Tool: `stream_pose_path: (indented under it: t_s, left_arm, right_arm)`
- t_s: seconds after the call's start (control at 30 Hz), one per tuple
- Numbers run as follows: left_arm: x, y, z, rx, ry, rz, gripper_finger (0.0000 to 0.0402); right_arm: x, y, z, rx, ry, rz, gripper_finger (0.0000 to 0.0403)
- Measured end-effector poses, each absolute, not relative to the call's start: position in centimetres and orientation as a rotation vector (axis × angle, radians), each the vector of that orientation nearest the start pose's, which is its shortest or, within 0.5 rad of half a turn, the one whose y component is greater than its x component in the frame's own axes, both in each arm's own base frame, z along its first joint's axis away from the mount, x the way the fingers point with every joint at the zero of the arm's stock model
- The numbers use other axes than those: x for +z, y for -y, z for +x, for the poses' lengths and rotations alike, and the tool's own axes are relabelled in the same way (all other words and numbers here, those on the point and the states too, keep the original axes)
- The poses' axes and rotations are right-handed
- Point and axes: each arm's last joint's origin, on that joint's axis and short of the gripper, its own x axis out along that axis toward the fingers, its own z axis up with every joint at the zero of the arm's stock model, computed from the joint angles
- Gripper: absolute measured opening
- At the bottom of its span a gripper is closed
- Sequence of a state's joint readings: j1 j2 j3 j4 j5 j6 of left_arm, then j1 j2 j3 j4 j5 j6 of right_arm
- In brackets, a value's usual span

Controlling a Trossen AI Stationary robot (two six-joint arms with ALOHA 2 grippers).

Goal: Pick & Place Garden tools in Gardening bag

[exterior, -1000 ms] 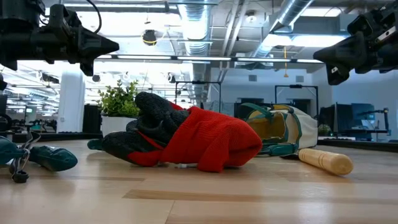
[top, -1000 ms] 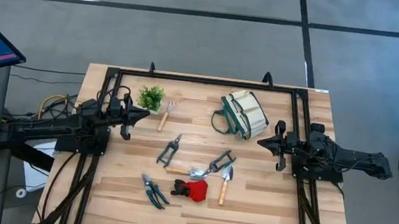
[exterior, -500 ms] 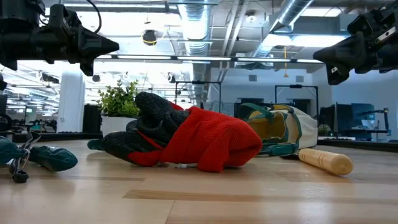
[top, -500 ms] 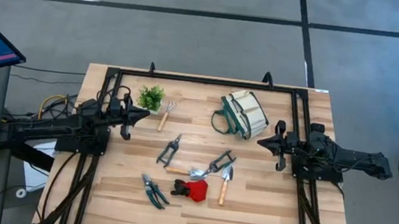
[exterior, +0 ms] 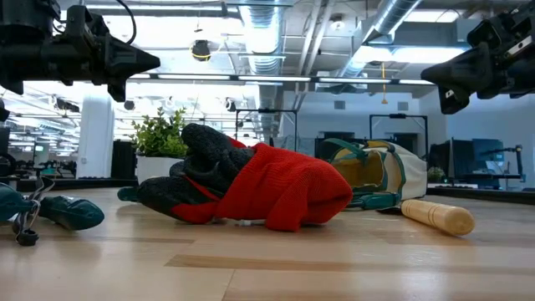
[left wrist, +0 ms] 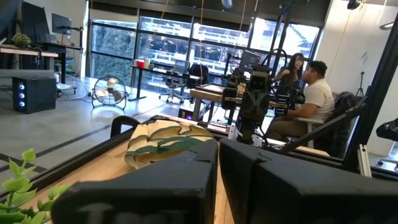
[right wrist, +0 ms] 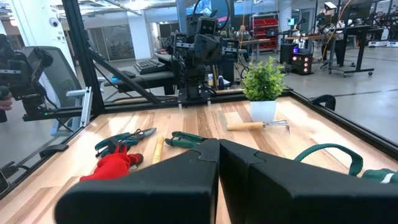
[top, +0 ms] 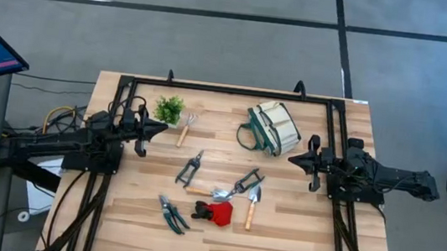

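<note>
Nothing bagged yet — garden tools scattered mid-counter, gardening bag lying at 1 o'clock from them. Left hand and right hand parked at 9 and 3, fingers pressed together. Probably stiff, light tools — best pinched across the wooden handles; bag soft, floppy.
</note>
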State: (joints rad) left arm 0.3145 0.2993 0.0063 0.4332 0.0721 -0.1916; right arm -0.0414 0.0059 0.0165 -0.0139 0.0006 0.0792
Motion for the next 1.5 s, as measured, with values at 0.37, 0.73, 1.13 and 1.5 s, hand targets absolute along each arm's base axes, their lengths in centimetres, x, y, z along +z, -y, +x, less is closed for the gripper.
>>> stream_pose_path:
  t_s: [0.37,0.73,1.13,1.5]
  left_arm:
    - [18.2,-3.4,11.0,0.228,0.163,-0.163,0.0008]
    - [18.2,-3.4,11.0,0.228,0.166,-0.163,0.0008]
    - [20.3,-3.3,11.0,0.205,0.288,-0.216,0.0003]
    - [21.1,-4.2,13.4,0.229,0.138,-0.190,0.0002]
  right_arm:
    - [16.7,0.4,9.7,-0.042,-0.002,0.079,0.0000]
    - [16.7,0.4,9.7,-0.042,-0.002,0.079,0.0000]
    - [17.4,0.4,9.7,-0.043,0.075,0.202,0.0000]
    - [17.9,0.7,9.6,-0.140,0.102,0.212,0.0000]
